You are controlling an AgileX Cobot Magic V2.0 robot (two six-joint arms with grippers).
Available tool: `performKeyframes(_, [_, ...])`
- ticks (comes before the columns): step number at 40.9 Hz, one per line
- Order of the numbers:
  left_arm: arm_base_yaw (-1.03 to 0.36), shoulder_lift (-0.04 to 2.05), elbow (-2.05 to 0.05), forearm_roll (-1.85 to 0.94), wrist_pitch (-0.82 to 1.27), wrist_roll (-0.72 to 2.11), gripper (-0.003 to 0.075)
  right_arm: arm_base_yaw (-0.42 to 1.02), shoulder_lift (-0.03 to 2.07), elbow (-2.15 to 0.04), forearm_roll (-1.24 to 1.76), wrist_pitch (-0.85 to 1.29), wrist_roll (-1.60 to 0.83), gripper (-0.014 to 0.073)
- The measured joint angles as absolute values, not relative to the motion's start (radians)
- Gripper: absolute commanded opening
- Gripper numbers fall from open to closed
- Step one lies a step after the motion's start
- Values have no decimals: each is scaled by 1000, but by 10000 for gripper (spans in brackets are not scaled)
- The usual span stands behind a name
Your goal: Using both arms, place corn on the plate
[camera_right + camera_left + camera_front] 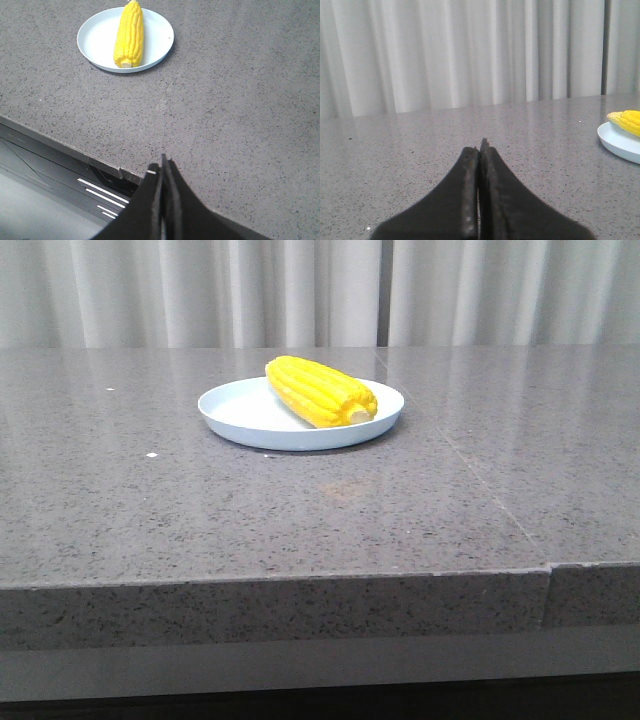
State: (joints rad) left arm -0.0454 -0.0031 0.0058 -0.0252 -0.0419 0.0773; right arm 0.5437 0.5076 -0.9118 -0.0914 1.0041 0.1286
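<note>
The yellow corn (320,391) lies on the pale blue-white plate (240,415), stub end toward the front right. Both also show in the right wrist view, corn (129,35) on plate (95,42), and at the edge of the left wrist view, corn (629,120) on plate (617,142). Neither arm shows in the front view. My left gripper (480,147) is shut and empty, high over the table, well left of the plate. My right gripper (162,167) is shut and empty, above the table's front edge, far from the plate.
The grey speckled table (150,500) has a seam (490,500) running from the plate's right toward the front edge. White curtains (200,290) hang behind. Below the front edge is a dark frame with white stripes (100,192).
</note>
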Motion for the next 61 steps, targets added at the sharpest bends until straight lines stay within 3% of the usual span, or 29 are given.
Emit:
performKeyframes(34, [-45,-3,6,-25,-43,77,-20,536,452,-842,-93,955,130,-67])
performKeyframes(53, [-45,-3,6,-25,-43,77,-20,241,134,-288,-97,306,130,-67])
performKeyframes(61, [-45,-3,6,-25,-43,77,-20,146,22,-89,-83,125,130,-67])
